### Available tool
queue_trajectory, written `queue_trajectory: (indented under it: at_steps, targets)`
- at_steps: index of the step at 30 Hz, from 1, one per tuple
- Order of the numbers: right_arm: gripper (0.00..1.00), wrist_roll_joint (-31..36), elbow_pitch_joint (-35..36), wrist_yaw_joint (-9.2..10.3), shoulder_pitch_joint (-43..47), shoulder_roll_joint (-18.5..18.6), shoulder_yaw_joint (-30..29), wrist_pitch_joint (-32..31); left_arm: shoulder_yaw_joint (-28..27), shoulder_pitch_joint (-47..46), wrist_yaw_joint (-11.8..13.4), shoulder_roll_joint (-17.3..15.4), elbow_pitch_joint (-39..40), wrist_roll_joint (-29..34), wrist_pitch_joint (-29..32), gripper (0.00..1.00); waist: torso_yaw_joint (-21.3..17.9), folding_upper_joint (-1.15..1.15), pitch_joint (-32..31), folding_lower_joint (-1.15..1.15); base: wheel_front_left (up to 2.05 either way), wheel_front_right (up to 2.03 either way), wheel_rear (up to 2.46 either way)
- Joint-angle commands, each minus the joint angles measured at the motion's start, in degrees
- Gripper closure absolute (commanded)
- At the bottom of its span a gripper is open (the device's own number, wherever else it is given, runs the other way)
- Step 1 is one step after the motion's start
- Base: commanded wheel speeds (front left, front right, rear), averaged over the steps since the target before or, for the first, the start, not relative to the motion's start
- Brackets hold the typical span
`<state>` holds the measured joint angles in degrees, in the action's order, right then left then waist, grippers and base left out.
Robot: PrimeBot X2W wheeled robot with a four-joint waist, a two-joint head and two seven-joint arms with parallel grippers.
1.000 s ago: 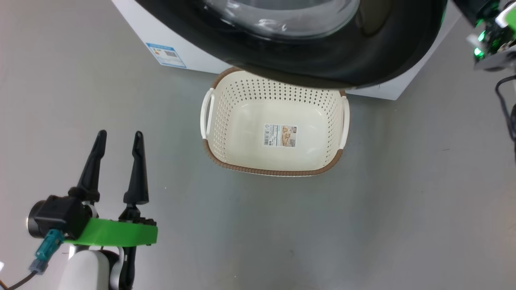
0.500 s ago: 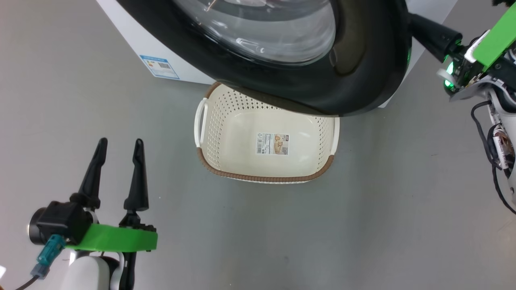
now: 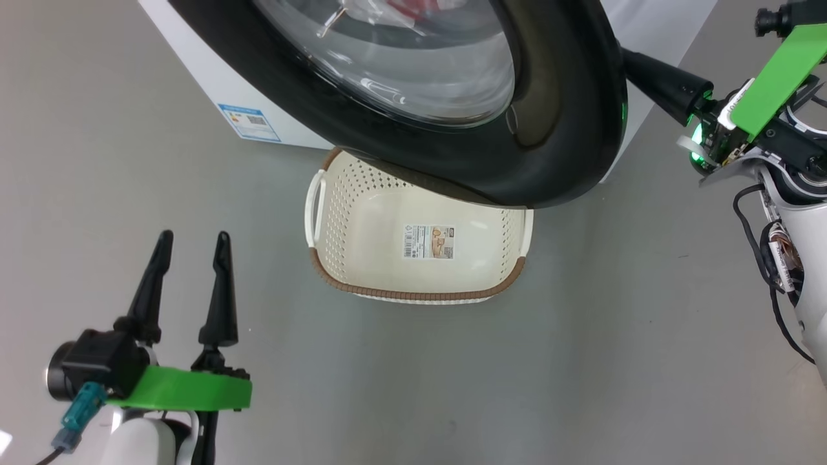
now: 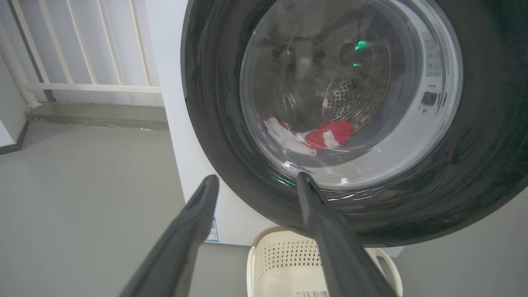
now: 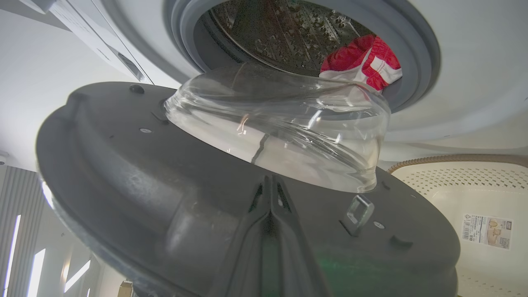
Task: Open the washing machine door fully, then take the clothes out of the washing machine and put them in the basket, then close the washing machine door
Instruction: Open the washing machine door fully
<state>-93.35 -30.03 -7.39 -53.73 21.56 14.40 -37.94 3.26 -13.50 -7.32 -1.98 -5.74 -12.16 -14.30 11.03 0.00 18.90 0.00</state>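
The washing machine door (image 3: 562,129), with its glossy black rim and glass bowl, stands partly open and overhangs the far side of the basket (image 3: 413,294). The cream basket sits on the floor with only a sticker on its bottom. My right gripper (image 5: 270,180) is shut, its tips pressed against the door's dark grey inner side (image 5: 123,173). In the head view the right gripper (image 3: 636,64) reaches behind the door's right edge. Red and white clothes (image 5: 363,62) lie in the steel drum of the washing machine (image 5: 474,62). My left gripper (image 3: 194,237) hangs open over the floor at the lower left, holding nothing.
A blue label sticker (image 3: 249,123) marks the machine's lower left corner. A white railing (image 4: 82,49) and a low step stand left of the machine. Grey floor (image 3: 413,387) spreads around the basket. My right arm's cables (image 3: 772,258) hang at the right edge.
The door has swung further open, its right edge moving left over the basket, with my right gripper following behind it. The head camera has shifted too. My left gripper has stayed put.
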Motion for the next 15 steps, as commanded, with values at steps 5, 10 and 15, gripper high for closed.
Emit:
queue_trajectory:
  at_steps: [5,10,15]
  targets:
    - [1.00,2.4,3.1,-0.10,2.1,-0.6,-0.9,4.3,-1.8,0.7,-0.2,-1.7,0.9,0.5,-0.7,0.00,-0.6,0.00,-0.7,0.00,0.00,0.00,0.00]
    - [1.00,3.3,4.4,-0.10,2.9,-0.4,-2.1,7.2,-1.9,0.9,-0.2,-1.7,0.9,0.6,-0.7,0.00,-1.0,0.00,-1.0,0.00,0.00,0.00,0.00]
    - [0.21,4.0,8.0,-0.10,4.5,0.0,-3.6,10.5,-1.9,1.3,-0.2,-1.9,1.0,0.5,-0.7,0.00,-1.5,0.00,-1.4,0.00,0.00,0.00,0.00]
